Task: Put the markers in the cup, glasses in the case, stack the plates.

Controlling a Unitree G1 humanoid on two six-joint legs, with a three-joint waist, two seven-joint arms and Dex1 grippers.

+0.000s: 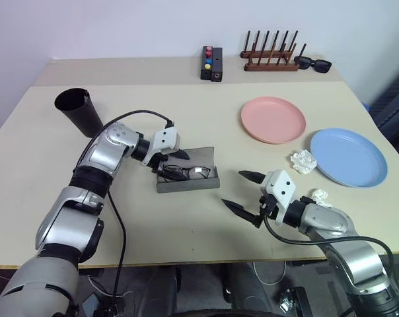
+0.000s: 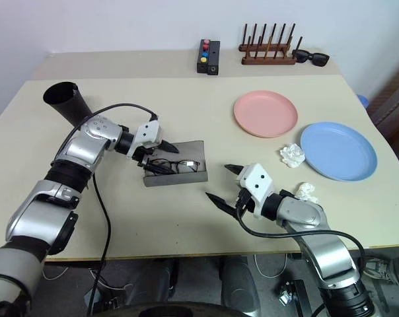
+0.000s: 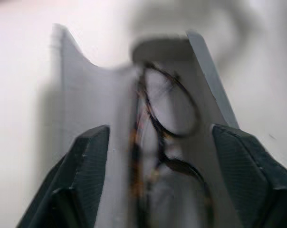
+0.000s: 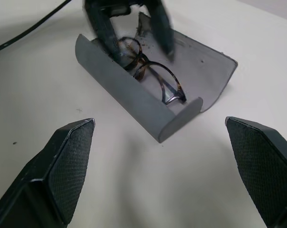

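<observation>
left eye view: left gripper (image 1: 172,160) over left end of case (image 1: 188,179), angled down and toward robot's right
left fingers: parted, straddling glasses (image 1: 184,172), nothing clamped as far as visible; one finger (image 3: 89,161) either side of frame in left wrist view
glasses: lying inside open case, lenses along case's long axis, looks released
case: open, lid up at far side, mid surface (image 1: 186,125), long axis roughly left-right, slight tilt
right gripper (image 1: 244,193): just right of case, near front edge, fingers spread wide, empty, pointing at case's right end
key relation: case between both grippers; left one on top of it, right one just beside and apart; lid hinge on far long edge, so closing means pushing lid toward robot
nearer arm: left for lid, right placed to brace
cup (image 1: 78,109): far left, upright, well apart from case; markers not made out
plates: pink plate (image 1: 273,119) and blue plate (image 1: 348,156) side by side at right, not stacked
other: crumpled paper bits (image 1: 304,160) near blue plate
judgement: glasses step nearly done, lid not yet shut
</observation>
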